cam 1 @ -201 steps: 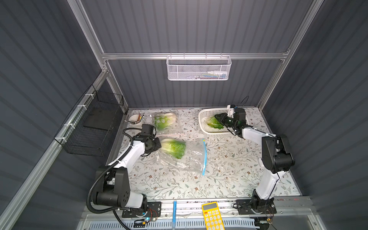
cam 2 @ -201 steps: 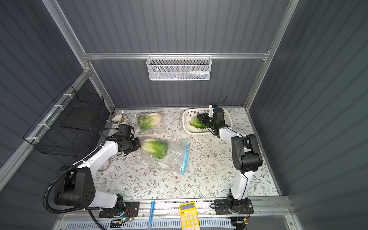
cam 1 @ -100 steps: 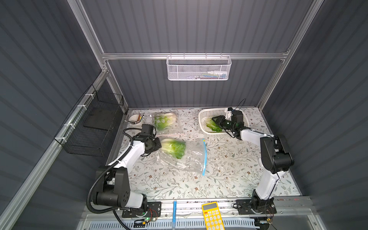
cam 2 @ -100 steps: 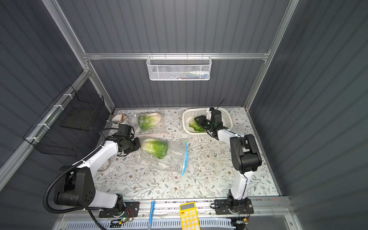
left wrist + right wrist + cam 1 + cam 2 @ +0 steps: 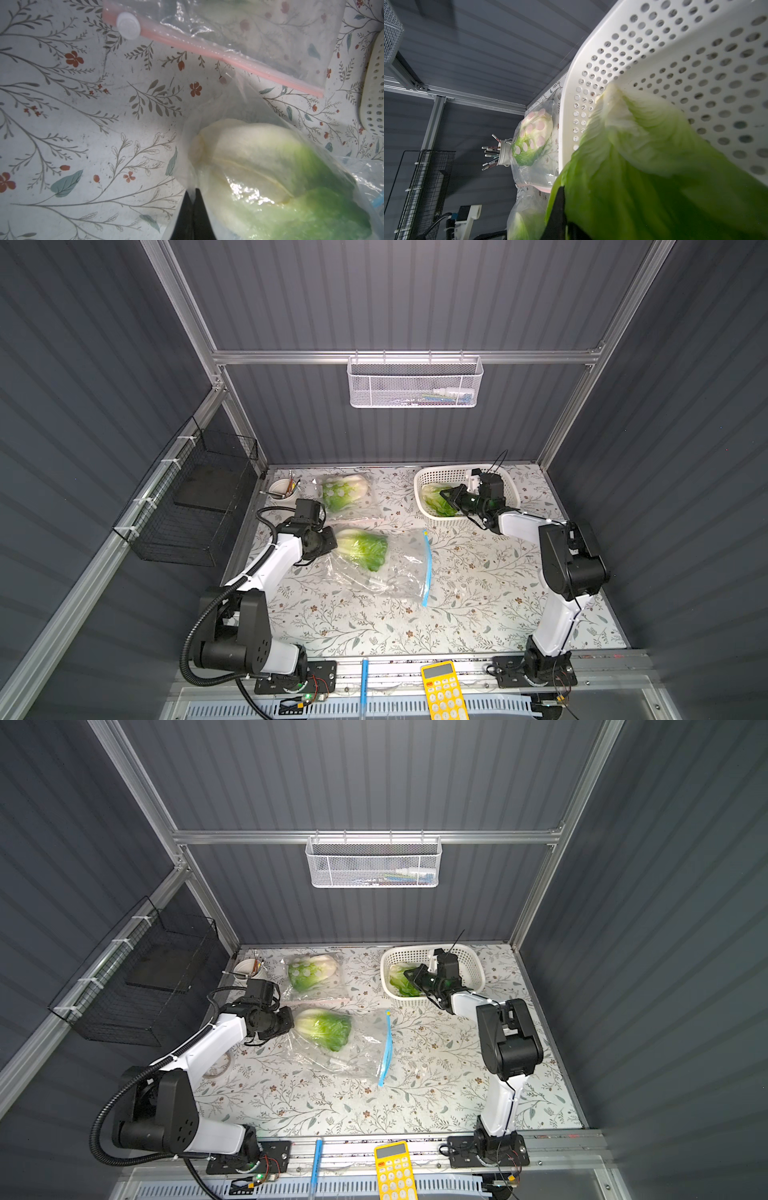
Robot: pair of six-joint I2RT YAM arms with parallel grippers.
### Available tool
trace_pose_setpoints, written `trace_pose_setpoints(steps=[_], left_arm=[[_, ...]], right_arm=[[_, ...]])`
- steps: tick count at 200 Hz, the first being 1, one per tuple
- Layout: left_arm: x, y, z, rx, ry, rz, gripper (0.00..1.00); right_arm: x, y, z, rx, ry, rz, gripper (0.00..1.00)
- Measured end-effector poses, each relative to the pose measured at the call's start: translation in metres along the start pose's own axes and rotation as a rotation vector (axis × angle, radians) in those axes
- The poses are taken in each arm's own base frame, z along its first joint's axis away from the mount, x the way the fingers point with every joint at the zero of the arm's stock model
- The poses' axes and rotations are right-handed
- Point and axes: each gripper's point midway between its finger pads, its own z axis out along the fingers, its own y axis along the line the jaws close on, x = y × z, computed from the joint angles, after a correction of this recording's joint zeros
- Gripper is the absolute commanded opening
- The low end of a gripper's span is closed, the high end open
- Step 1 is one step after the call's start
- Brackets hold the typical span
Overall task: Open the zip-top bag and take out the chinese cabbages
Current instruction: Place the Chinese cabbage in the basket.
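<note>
Left arm (image 5: 274, 560) and right arm (image 5: 557, 618) are both showing white link shells, black joint housings. Left is carrying a black corrugated conduit (image 5: 99, 1119). Left gripper (image 5: 192, 192) is showing black fingers (image 5: 185, 218).

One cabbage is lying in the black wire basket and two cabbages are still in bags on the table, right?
Not quite. Both top views show the loose cabbage lying in the white plastic basket, not the black wire basket. The other cabbages are still bagged on the table: the middle cabbage in the blue-zipper bag, the back cabbage in the pink-zipper bag.
</note>
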Motion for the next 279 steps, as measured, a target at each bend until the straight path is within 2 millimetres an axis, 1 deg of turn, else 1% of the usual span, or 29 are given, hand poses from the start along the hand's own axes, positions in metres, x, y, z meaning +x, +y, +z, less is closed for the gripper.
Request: trace_pose_setpoints(steps=[28,31,34,47,63,97,129,147,226,253,279], left_arm=[[0.0,0.0,0.0,0.0,0.0,0.0,0.0],[0.0,0.0,0.0,0.0,0.0,0.0,0.0],[0.0,0.0,0.0,0.0,0.0,0.0,0.0],[0.0,0.0,0.0,0.0,0.0,0.0,0.0],[0.0,0.0,0.0,0.0,0.0,0.0,0.0],[0.0,0.0,0.0,0.0,0.0,0.0,0.0],[0.0,0.0,0.0,0.0,0.0,0.0,0.0],[0.0,0.0,0.0,0.0,0.0,0.0,0.0],[-0.001,-0.001,-0.002,0.006,-0.007,0.001,0.0],[-0.002,-0.002,-0.004,0.009,-0.011,0.001,0.0],[-0.001,-0.003,-0.004,0.014,-0.01,0.002,0.0]], right_arm=[[0.0,0.001,0.004,-0.001,-0.013,-0.01,0.0],[0.0,0.001,0.004,0.0,-0.015,-0.01,0.02],[0.0,0.001,0.004,0.0,-0.017,-0.011,0.07],[-0.001,0.002,0.004,-0.001,-0.023,-0.013,0.15],[-0.001,0.002,0.005,-0.001,-0.026,-0.014,0.28],[-0.003,0.004,0.005,-0.011,-0.044,-0.014,0.4],[0.003,-0.001,0.004,-0.003,-0.038,-0.003,0.44],[0.006,0.0,0.003,-0.005,-0.034,-0.001,0.46],[0.009,0.041,-0.018,-0.086,-0.046,-0.024,0.47],[0.015,0.049,-0.023,-0.106,-0.036,-0.033,0.47],[0.025,0.051,-0.025,-0.113,-0.016,-0.033,0.46]])
